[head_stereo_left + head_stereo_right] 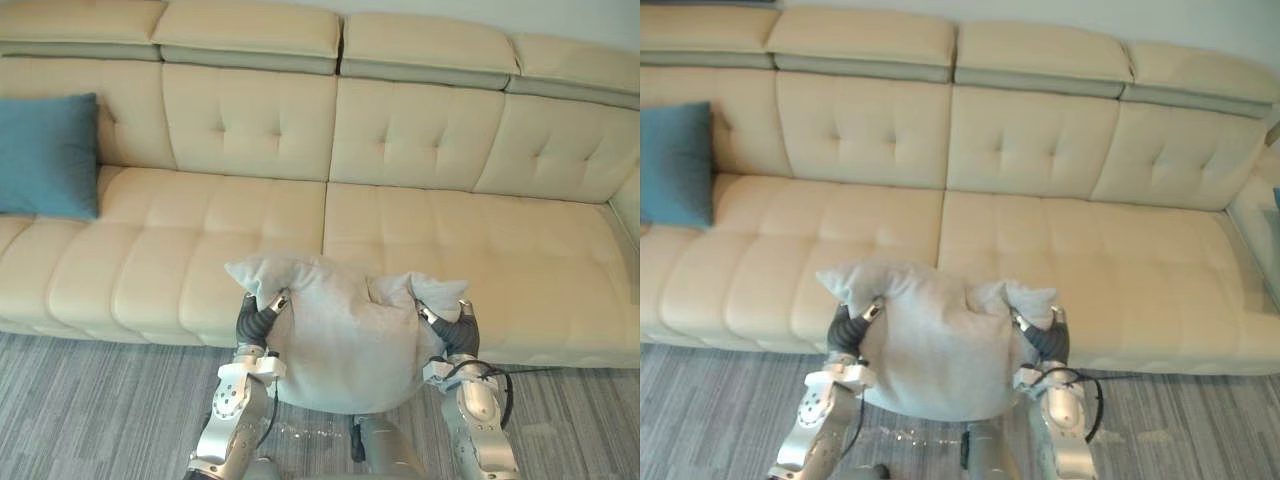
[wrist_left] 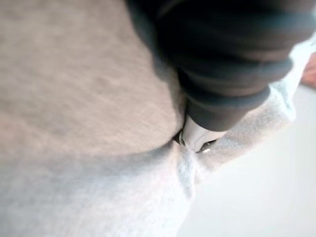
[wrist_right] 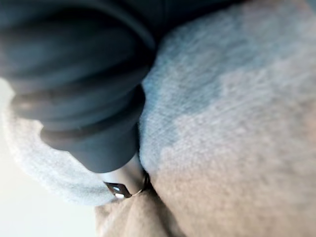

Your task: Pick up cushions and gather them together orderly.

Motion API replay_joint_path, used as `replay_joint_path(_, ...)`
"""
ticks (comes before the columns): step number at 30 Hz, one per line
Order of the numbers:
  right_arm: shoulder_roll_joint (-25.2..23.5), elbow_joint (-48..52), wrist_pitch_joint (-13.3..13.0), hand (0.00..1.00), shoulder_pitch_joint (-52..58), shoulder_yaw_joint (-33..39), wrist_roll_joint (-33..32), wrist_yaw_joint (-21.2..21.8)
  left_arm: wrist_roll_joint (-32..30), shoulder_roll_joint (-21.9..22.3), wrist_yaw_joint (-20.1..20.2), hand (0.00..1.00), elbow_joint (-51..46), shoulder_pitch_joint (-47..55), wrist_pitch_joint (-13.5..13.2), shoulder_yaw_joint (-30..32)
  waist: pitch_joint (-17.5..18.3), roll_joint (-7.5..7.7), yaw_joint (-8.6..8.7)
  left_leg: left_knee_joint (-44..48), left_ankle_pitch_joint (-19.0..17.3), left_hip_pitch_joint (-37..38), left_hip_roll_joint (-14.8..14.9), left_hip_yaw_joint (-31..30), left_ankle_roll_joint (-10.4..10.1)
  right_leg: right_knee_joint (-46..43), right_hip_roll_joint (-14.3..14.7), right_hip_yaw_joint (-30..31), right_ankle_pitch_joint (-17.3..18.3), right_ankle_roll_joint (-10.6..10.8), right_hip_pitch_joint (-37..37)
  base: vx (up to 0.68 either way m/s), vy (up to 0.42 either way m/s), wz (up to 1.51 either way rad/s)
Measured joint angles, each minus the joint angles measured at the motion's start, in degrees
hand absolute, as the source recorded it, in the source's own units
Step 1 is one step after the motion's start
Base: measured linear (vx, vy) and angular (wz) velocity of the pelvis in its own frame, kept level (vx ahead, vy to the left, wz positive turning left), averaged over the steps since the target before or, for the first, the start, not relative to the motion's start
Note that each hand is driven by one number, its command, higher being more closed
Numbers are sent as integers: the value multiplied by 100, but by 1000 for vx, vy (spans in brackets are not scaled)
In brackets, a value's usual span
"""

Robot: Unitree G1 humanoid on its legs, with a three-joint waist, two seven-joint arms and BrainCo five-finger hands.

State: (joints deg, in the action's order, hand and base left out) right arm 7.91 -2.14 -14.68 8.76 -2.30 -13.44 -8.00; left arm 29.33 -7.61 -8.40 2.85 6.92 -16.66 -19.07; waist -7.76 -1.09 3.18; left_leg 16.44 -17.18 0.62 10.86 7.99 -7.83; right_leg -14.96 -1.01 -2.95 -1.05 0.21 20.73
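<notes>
Left hand (image 1: 262, 312) and right hand (image 1: 452, 325) are gripping opposite sides of the grey cushion (image 1: 345, 345), holding it up, blue cushion (image 1: 48, 155) sitting well apart leftward on the sofa (image 1: 480, 260).

You'll see a pale grey soft fabric cushion (image 1: 345, 345), faintly heathered; the long cream leather sofa (image 1: 450, 240) is one colour, button-tufted; the square teal fabric cushion (image 1: 48, 155) is plain (the one strong colour here); the grey carpet floor (image 1: 90, 410) is finely streaked.
</notes>
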Motion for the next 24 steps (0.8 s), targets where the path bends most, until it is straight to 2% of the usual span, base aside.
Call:
replay_joint_path(1, -20, 17, 7, 100, 66, 0, 0, 0, 2, 50, 4, 100, 1, 13, 24, -1, 0, -30, 7, 440, 8, -83, 134, -118, -4, -12, 114, -115, 150, -79, -163, 415, -219, 12)
replay_joint_path(2, -50, 248, 47, 100, 270, 2, -1, 0, 5, 132, 34, 100, 0, 67, 38, 0, -6, -48, -2, 1467, 127, -344, 378, -274, -21, 17, 285, -249, 324, -179, -510, 419, -215, 16)
replay_joint_path(3, -64, 406, 59, 100, 384, 1, -4, 1, 5, 159, 64, 100, -1, 92, 38, 1, -6, -58, -24, 1982, 274, -509, 472, -331, 47, 34, 340, -291, 385, -222, -656, 349, -168, 13)
replay_joint_path(4, -75, 711, 60, 100, 585, 0, -11, 3, 6, 180, 118, 100, -14, 131, 38, 6, 1, -74, -80, 2833, 755, -875, 631, -388, 202, 74, 416, -323, 488, -295, -908, 327, -113, 5)
replay_joint_path(5, -77, 1115, 53, 100, 778, -2, -20, 11, 8, 181, 151, 100, -88, 217, 45, 12, 17, -77, -184, 3824, 1345, -1310, 826, -369, 211, 188, 428, -305, 618, -385, -1220, 313, -98, 2)
replay_joint_path(7, -77, 1384, 30, 100, 831, 6, -25, 10, 8, 225, 219, 100, -223, 290, 83, 6, 41, -100, -233, 4358, 1064, -1751, 905, -257, 203, 289, 426, -270, 657, -432, -1407, 276, -64, -7)
replay_joint_path(8, -93, 1512, -12, 100, 816, 14, -25, 10, 7, 296, 238, 100, -243, 279, 85, 7, 43, -93, -323, 4229, 766, -2020, 920, -40, 275, 402, 378, -244, 659, -435, -1549, 240, -30, -8)
replay_joint_path(9, -96, 1516, -20, 100, 807, 19, -27, 9, 6, 319, 238, 100, -249, 281, 86, 7, 43, -92, -337, 4053, 674, -2059, 909, 18, 285, 438, 360, -250, 658, -435, -1600, 264, -2, -7)
replay_joint_path(11, -104, 1503, -9, 100, 802, 54, -32, 3, 4, 395, 237, 100, -276, 283, 108, 7, 40, -86, -385, 2713, 504, -1991, 725, 97, 279, 475, 250, -291, 660, -433, -1771, 170, 77, -2)
replay_joint_path(12, -108, 1494, -14, 100, 792, 110, -32, 4, 2, 418, 238, 100, -384, 283, 109, 0, 56, -88, -399, 1409, 685, -1741, 468, 72, 305, 480, 146, -291, 704, -360, -1818, 136, 129, -8)
replay_joint_path(13, -107, 1493, -15, 100, 789, 138, -32, 4, 0, 421, 237, 100, -411, 283, 102, -8, 65, -101, -403, 1150, 823, -1683, 415, 59, 320, 490, 131, -289, 746, -290, -1834, 168, 198, -17)
replay_joint_path(14, -80, 1489, -12, 100, 797, 220, -32, 4, -2, 453, 238, 100, -433, 282, 76, -61, 151, -236, -401, 604, 1328, -1554, 333, 25, 345, 536, 153, -268, 843, -141, -1874, 152, 220, -2)
replay_joint_path(15, -182, 1262, 5, 100, 800, 265, -31, 3, -8, 403, 238, 100, -423, 276, 97, -111, 283, -187, -340, 196, 1179, -1343, 181, 23, 134, 514, 35, -230, 911, -14, -1888, 153, 223, -1)
replay_joint_path(16, -231, 1228, 7, 100, 818, 271, -30, 4, -8, 390, 238, 100, -421, 286, 97, -120, 306, -146, -335, 104, 1211, -1278, 119, 43, 152, 512, -17, -213, 905, -1, -1887, 142, 200, 1)
replay_joint_path(18, -466, 998, 11, 100, 862, 290, -29, 4, -8, 289, 238, 100, -396, 299, 97, -157, 483, 144, -320, -545, 1410, -865, -289, 251, 296, 545, -345, -14, 960, 175, -1950, 122, 155, -5)
replay_joint_path(21, -486, 814, 9, 100, 836, 290, -30, 13, -8, 230, 238, 100, -370, 304, 97, -176, 534, 219, -321, -793, 1467, -633, -466, 332, 375, 671, -477, 136, 937, 220, -2071, 61, 106, -3)
replay_joint_path(24, -504, 313, 10, 100, 585, 277, -32, 36, -13, 22, 238, 100, -349, 301, 96, -199, 604, 284, -315, -982, 1510, -558, -565, 465, 413, 951, -549, 352, 827, 379, -2106, 22, 73, -20)
